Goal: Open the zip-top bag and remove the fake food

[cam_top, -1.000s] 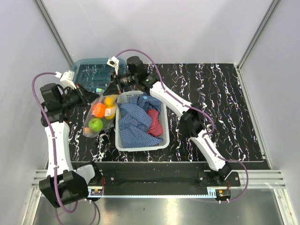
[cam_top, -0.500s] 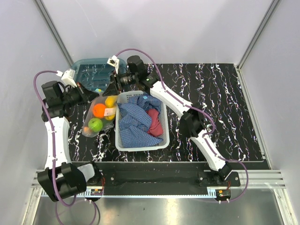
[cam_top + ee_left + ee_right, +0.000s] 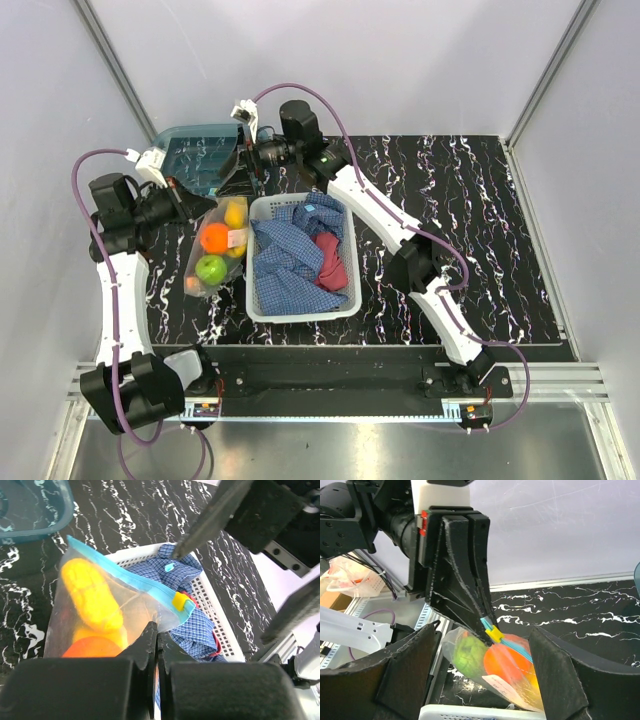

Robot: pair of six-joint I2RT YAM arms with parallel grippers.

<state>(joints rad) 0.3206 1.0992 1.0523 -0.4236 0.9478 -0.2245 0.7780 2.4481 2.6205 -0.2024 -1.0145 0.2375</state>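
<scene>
Top external view: my right gripper [image 3: 245,168] has just let go, jaws now apart, and has withdrawn to the far side of the zip-top bag [image 3: 205,265]. My left gripper [image 3: 155,629] stays clamped on the bag's edge beside the yellow slider [image 3: 179,600], left of the basket [image 3: 262,310]. The fake food [image 3: 214,238] is still inside. I judge the zip unopened, so the slider needs a regrasp.

- A robotics lab test cell: plain white panel walls [image 3: 380,60] meet at aluminium profile posts [image 3: 112,62].
- The left arm [image 3: 118,300] and right arm [image 3: 450,325] are bolted to a slotted aluminium rail [image 3: 340,385] (purple cables [image 3: 74,182] loop loose).
- A black marbled tabletop [image 3: 480,230] serves as the workbench.
</scene>
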